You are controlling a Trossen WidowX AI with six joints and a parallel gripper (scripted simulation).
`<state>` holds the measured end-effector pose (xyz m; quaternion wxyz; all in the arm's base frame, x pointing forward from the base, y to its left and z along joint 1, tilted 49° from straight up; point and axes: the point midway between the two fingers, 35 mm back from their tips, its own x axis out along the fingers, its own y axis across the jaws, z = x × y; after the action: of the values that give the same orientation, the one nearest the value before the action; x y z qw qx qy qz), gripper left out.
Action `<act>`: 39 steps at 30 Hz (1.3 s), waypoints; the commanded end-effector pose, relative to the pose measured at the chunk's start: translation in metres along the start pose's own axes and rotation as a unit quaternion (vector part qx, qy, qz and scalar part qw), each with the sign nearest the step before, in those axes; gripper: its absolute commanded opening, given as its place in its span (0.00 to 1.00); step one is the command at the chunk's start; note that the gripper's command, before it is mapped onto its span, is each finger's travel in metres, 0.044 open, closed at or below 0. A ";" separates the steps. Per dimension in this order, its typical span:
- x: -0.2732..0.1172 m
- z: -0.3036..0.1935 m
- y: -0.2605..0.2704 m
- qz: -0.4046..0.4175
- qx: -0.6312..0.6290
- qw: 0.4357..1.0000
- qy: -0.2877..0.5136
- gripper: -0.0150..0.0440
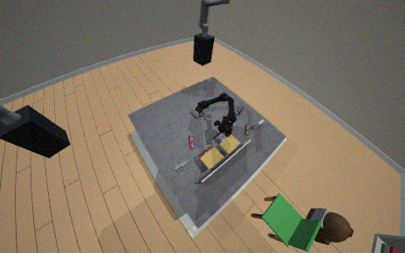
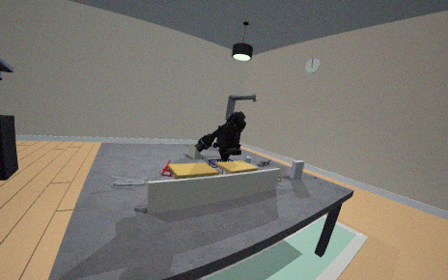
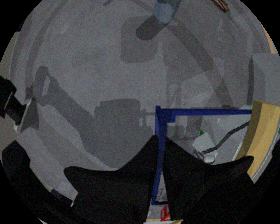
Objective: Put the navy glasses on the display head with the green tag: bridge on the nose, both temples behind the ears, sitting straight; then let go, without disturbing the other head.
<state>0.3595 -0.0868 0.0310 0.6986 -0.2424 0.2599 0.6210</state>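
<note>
The navy glasses (image 3: 206, 112) (image 2: 214, 163) are held by my gripper (image 3: 158, 139) (image 2: 224, 158), which is shut on the front frame near one corner. One temple reaches right, toward a yellow-topped display head (image 3: 262, 135) (image 1: 229, 145) (image 2: 237, 167). The glasses are on the arm's side of this head and not seated on it. A small green mark (image 3: 201, 133) shows beyond the temple, by a pale part; which head it belongs to I cannot tell. The other head (image 1: 212, 159) (image 2: 193, 170) stands to the left, with a red frame (image 1: 205, 152) at its front.
A long pale board (image 1: 226, 161) (image 2: 212, 190) stands in front of both heads. Red glasses (image 1: 191, 141) (image 2: 167, 169) and pale glasses (image 1: 181, 164) (image 2: 129, 182) lie to the left. A white box (image 2: 296, 169) and a brown object (image 1: 246, 128) are to the right.
</note>
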 end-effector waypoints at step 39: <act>0.002 0.001 -0.052 0.000 0.002 1.000 -0.002 0.25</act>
<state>0.4086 -0.0909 0.0316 0.6989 -0.2435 0.2588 0.6208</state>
